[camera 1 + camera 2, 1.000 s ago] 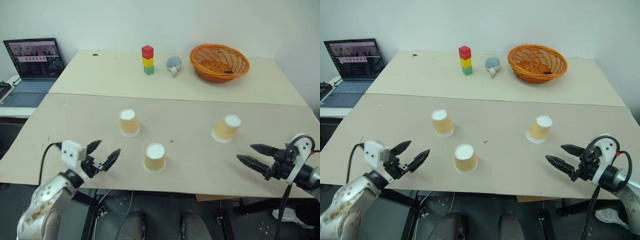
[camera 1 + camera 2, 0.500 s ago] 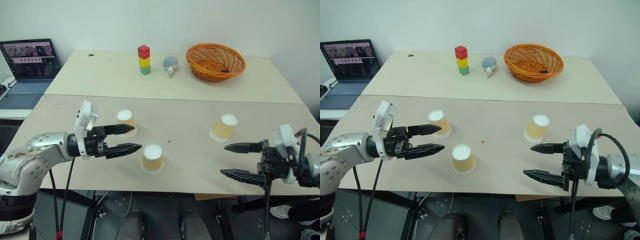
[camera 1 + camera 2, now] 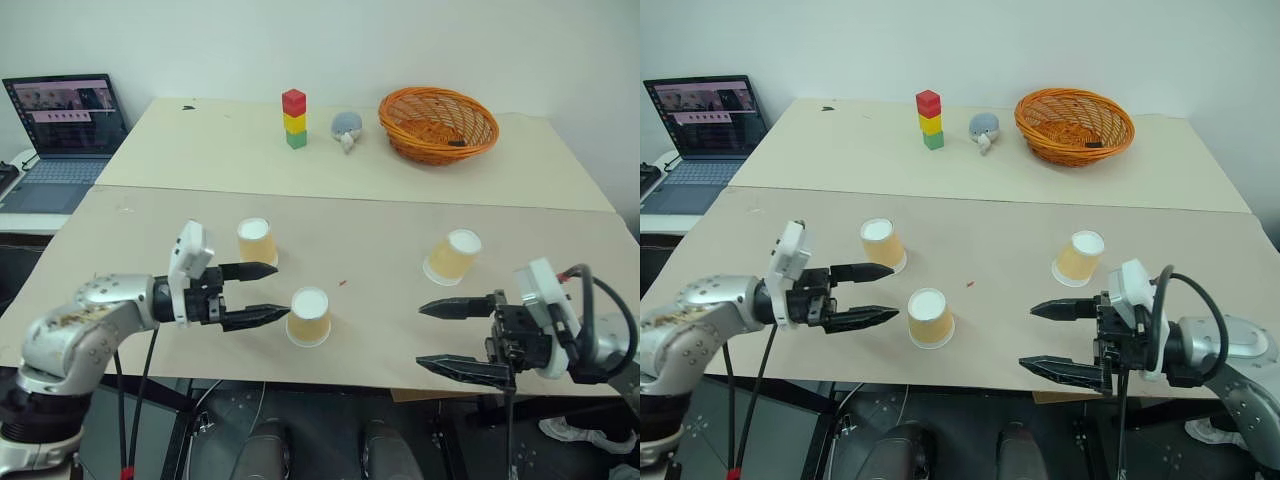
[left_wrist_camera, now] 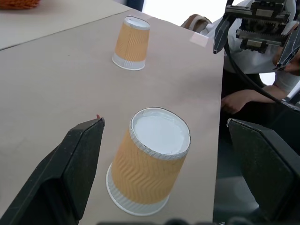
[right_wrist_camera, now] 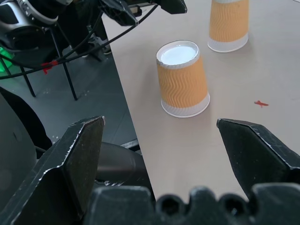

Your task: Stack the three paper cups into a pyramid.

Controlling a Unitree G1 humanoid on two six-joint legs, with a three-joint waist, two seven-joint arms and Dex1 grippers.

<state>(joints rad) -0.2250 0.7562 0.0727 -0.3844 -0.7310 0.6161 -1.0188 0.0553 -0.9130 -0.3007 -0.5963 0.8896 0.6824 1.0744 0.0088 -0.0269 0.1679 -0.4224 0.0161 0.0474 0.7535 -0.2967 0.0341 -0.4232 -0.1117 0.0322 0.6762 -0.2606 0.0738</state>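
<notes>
Standing upside-down, nearest cup point(image 3: 308, 317) just beyond open left gripper point(image 3: 261, 294) jaws.

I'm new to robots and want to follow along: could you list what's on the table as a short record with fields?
cups: three paper cups, upside down, apart, unstacked: near cup, left cup, right cup
left gripper: open, beside the near cup, holding nothing
right gripper: open, empty, near the table's front edge
back of table: block tower, small grey toy, wicker basket
off table: laptop
pyramid: not started
</notes>
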